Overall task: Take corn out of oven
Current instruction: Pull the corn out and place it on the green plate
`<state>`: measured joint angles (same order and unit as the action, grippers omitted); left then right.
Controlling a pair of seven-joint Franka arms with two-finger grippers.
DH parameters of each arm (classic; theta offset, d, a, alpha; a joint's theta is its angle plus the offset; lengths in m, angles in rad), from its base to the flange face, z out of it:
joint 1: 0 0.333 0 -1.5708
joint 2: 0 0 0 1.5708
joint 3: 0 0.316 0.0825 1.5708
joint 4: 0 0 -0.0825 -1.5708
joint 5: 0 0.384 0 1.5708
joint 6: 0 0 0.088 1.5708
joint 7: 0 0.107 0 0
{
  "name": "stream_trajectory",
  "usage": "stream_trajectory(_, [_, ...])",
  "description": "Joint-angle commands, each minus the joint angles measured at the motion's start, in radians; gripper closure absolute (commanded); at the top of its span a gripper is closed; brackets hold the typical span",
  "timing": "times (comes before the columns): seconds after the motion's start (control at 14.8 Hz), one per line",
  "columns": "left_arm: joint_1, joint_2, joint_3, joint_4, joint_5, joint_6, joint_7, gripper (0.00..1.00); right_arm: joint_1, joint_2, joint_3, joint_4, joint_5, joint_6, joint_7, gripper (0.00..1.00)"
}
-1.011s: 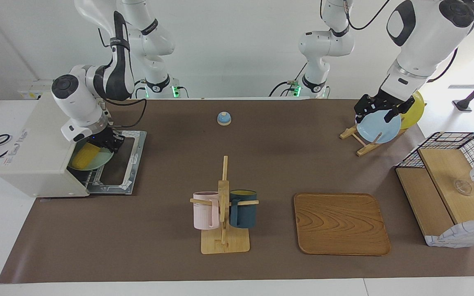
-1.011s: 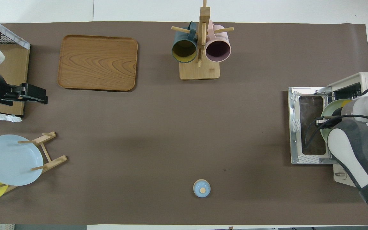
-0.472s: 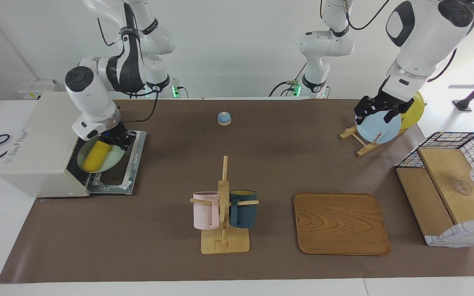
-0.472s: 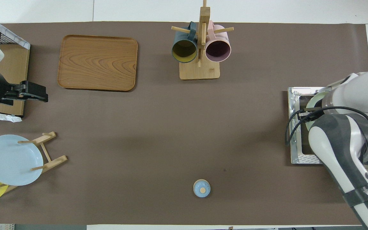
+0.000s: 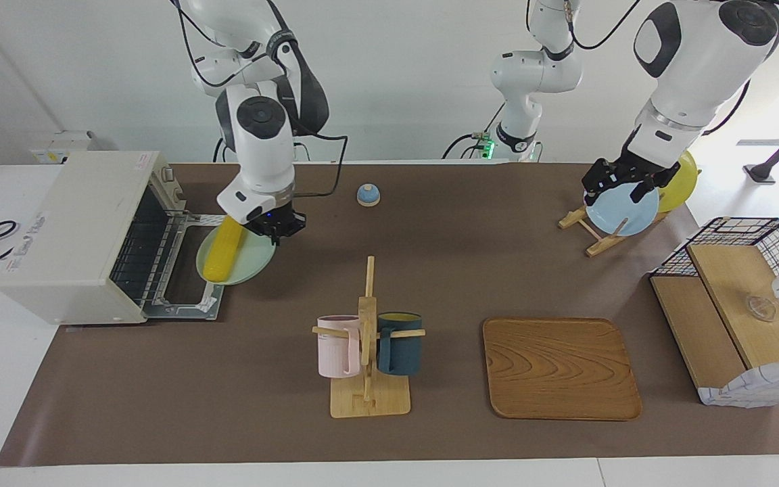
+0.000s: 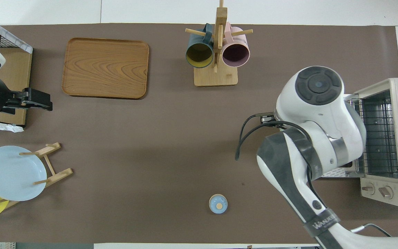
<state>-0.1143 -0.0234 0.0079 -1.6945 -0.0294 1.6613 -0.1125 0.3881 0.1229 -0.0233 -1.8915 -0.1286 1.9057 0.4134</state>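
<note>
The corn (image 5: 222,249) lies on a pale green plate (image 5: 254,260). My right gripper (image 5: 274,228) is shut on that plate's rim and holds it in the air over the outer edge of the open oven door (image 5: 186,287). The cream-white oven (image 5: 72,230) stands at the right arm's end of the table, its wire rack bare (image 6: 378,138). In the overhead view the right arm (image 6: 316,114) hides the plate and corn. My left gripper (image 5: 623,181) waits in the air by the plate rack; it also shows in the overhead view (image 6: 43,103).
A mug rack (image 5: 368,338) holds a pink and a dark blue mug. A wooden tray (image 5: 558,368) lies beside it. A small blue knob (image 5: 368,195) sits near the robots. A plate rack holds a blue plate (image 5: 623,213) and a yellow plate. A wire-framed wooden box (image 5: 741,304) stands at the left arm's end.
My right gripper has drawn the green plate with the corn out of the oven and across the open door toward the table's middle. The left arm has not moved.
</note>
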Motion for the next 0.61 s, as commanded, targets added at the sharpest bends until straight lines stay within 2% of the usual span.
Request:
stream_trajectory(0.0, [-0.002,-0.041,0.004,-0.056,-0.012,0.038,-0.003,0.00,0.110,0.151,0.000,0.164,-0.002,-0.027,0.170,1.00])
stream_trajectory(0.2, [0.001,-0.041,0.004,-0.057,-0.012,0.038,0.002,0.00,0.219,0.300,0.000,0.288,0.023,-0.001,0.365,1.00])
stream_trajectory(0.54, [0.004,-0.043,0.004,-0.070,-0.012,0.052,0.005,0.00,0.285,0.342,0.002,0.275,0.104,0.139,0.412,1.00])
